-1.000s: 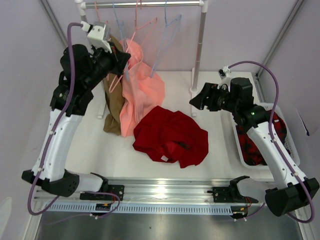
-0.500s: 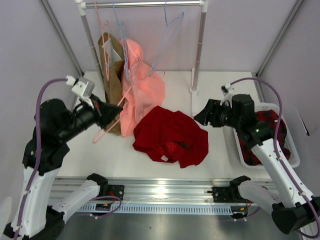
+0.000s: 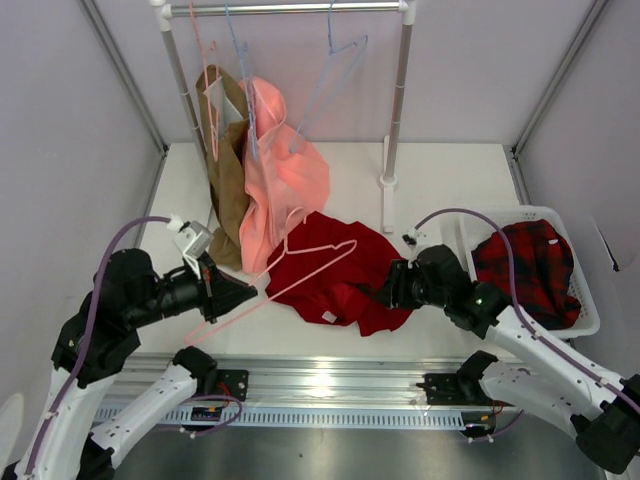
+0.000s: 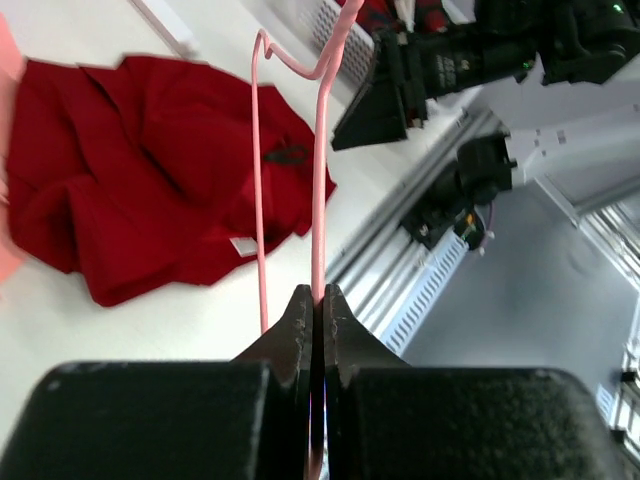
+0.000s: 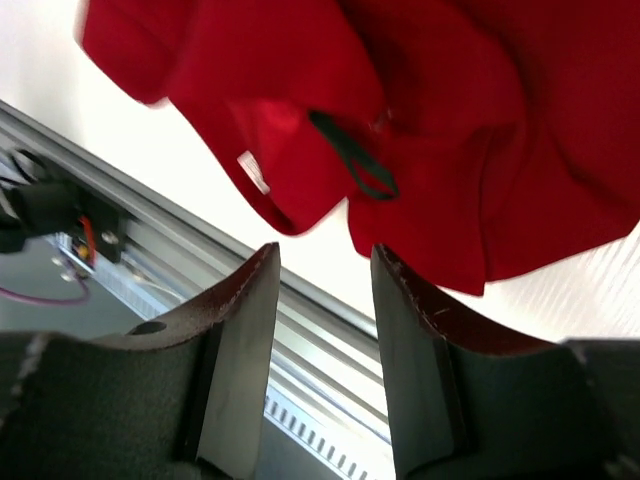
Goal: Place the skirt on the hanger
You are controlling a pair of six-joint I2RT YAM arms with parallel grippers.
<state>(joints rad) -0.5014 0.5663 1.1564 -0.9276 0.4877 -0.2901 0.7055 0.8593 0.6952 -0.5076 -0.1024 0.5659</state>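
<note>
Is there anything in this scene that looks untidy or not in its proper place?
Yes. The skirt lies crumpled in a heap on the table, folded over itself rather than spread flat. The hanger is off the rail, pinched partway along one arm by the left gripper, and slants across the skirt.

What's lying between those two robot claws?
The crumpled dark red skirt, with the pink hanger held by the left gripper stretching over it, short of the right gripper. The top view shows it.
</note>
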